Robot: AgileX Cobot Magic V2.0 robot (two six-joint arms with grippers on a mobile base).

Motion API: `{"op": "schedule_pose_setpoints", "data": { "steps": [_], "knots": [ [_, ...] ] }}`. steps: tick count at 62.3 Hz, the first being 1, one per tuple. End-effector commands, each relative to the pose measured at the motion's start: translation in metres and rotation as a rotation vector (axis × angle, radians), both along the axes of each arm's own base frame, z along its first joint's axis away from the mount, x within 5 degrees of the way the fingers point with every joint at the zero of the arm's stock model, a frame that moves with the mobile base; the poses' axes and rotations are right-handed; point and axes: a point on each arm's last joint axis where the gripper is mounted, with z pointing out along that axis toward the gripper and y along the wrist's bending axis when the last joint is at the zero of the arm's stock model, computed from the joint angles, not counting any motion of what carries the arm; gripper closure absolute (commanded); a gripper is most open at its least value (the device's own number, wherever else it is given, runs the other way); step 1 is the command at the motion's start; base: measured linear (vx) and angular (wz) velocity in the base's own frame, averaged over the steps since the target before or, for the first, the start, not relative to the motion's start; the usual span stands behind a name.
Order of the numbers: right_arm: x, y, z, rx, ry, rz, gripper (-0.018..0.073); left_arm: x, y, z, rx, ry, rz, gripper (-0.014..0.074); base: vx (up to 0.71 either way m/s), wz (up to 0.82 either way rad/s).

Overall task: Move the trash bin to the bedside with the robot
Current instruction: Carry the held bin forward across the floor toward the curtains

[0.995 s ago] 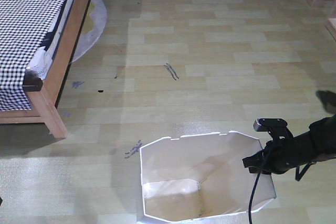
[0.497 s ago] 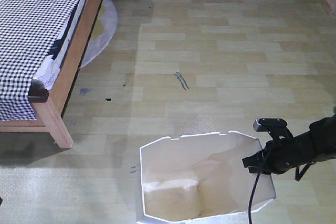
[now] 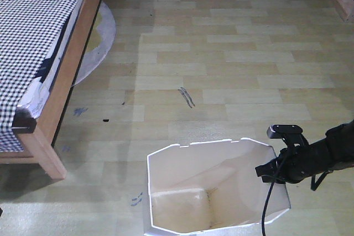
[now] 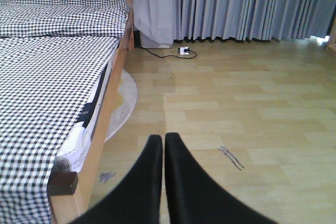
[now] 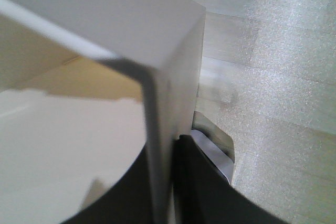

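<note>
Right pincer (image 3: 271, 171) is clamped on the rim of the white trash bin (image 3: 221, 161). The right wrist view shows one dark finger inside the thin wall and one outside, at or just beside a corner fold. Left pincer (image 4: 162, 137) is closed on nothing, fingers pressed together and pointing across the floor (image 3: 238, 81) toward the curtain. The bin is upright at the bottom of the front view, nearer to me than the corner post (image 3: 43, 156) of the wooden bed frame (image 3: 69, 75), to its right and well apart from it, with bare floor between. I cannot tell whether its base is dragging on the floor or lifted clear. My judgement is that the step in hand is the transport, so the arm's job is only to hold while the base does the moving. The wall is thin and will flex, so I would drive slowly and avoid sharp yaw that could peel the rim out of the fingers. I would curve left so the bin comes in alongside the frame rather than into the post. The overhanging checked bedding (image 3: 30, 31) and the edge of the grey rug (image 3: 99, 37) are both possible snags. I would release only when the bin stands level just beside the frame.
</note>
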Motion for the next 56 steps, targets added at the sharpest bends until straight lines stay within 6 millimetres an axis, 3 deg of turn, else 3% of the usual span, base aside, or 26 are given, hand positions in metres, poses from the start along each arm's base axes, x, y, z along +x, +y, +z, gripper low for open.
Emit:
{"op": "schedule_pose_setpoints", "data": {
  "steps": [1, 56],
  "knots": [
    [0.0089, 0.0142, 0.0253, 0.193, -0.070, 0.001, 0.0564, 0.0006, -0.0001, 0.0007, -0.008, -0.065, -0.001, 0.0603, 0.24, -0.10],
    [0.0089, 0.0142, 0.0253, 0.193, -0.070, 0.001, 0.0564, 0.0006, -0.0001, 0.0007, -0.008, -0.065, -0.001, 0.0603, 0.24, -0.04]
  ]
}}
